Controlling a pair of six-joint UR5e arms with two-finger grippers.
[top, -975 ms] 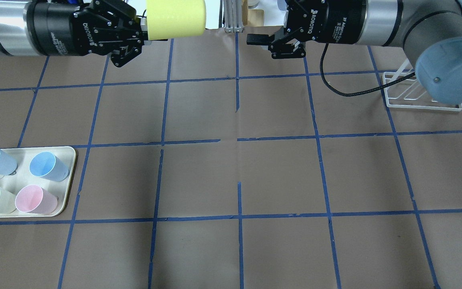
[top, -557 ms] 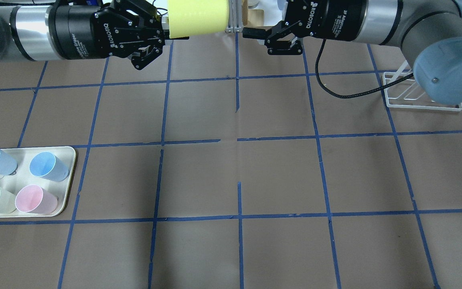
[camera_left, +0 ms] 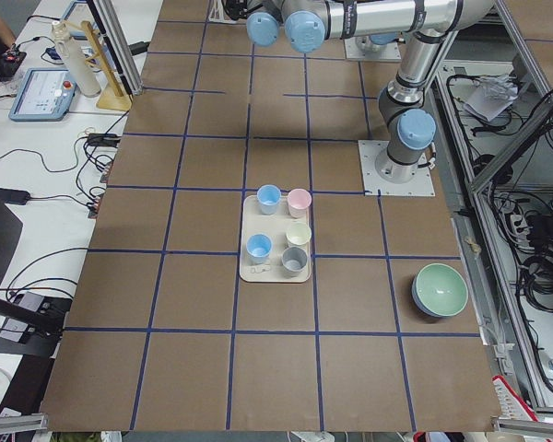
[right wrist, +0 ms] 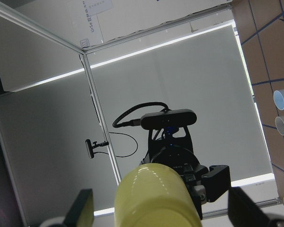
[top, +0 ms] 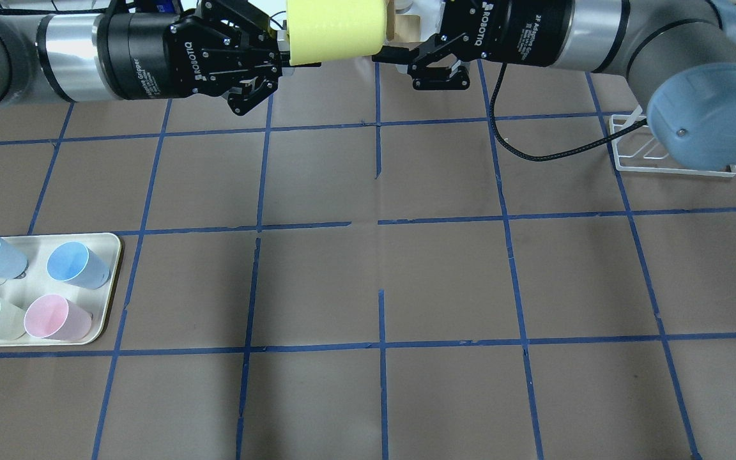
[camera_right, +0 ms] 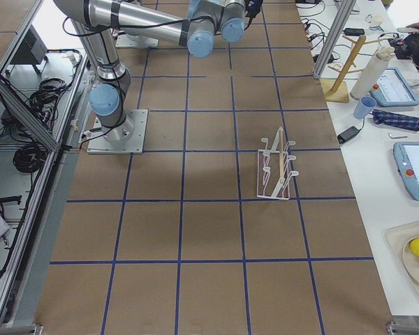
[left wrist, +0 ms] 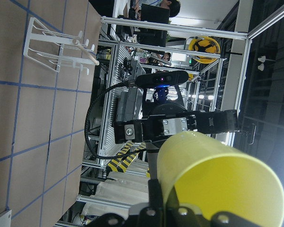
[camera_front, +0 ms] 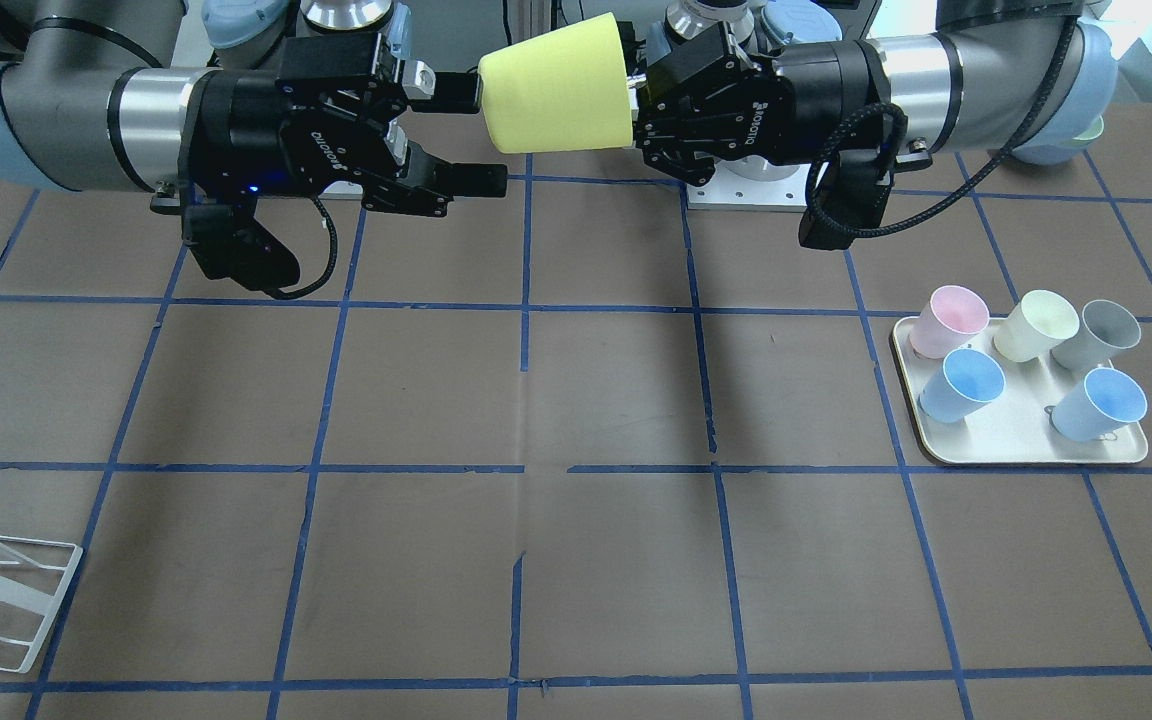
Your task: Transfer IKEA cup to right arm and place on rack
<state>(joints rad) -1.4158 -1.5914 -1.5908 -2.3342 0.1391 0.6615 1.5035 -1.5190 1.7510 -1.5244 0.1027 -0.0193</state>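
The left gripper [camera_front: 642, 108] is clamped on the wide rim of the IKEA cup [camera_front: 556, 88] and holds it on its side in the air, between the two arms, narrow base toward the right gripper [camera_front: 481, 135]. The right gripper is spread wide, its fingers [right wrist: 83, 210] straddling the cup's base end with a gap on either side. The rack [camera_right: 278, 167] stands on the table's right side, well apart from the cup. A cream tray [top: 110, 255] of pastel tumblers [top: 74, 265] lies on the left.
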